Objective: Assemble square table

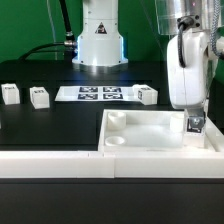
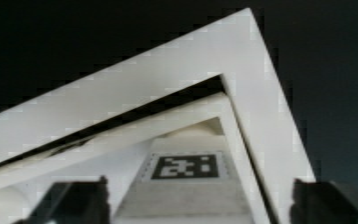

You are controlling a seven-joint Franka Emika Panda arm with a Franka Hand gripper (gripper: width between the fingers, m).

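Note:
The square table top (image 1: 160, 132) lies flat at the front of the black table, rim up, with round sockets (image 1: 115, 120) at its corners on the exterior view's left. My gripper (image 1: 195, 122) is low over the top's near corner on the exterior view's right. In the wrist view a white corner of the top (image 2: 194, 70) points away from me, and a white surface with a black-and-white tag (image 2: 188, 166) runs between my fingers (image 2: 78, 203). The jaws stand partly open, on either side of it. Three tagged legs (image 1: 10, 94), (image 1: 39, 96), (image 1: 147, 95) lie loose behind.
The marker board (image 1: 100, 93) lies at the back middle, in front of the robot base (image 1: 98, 40). A white wall (image 1: 60, 160) runs along the table's front edge, and the top rests against it.

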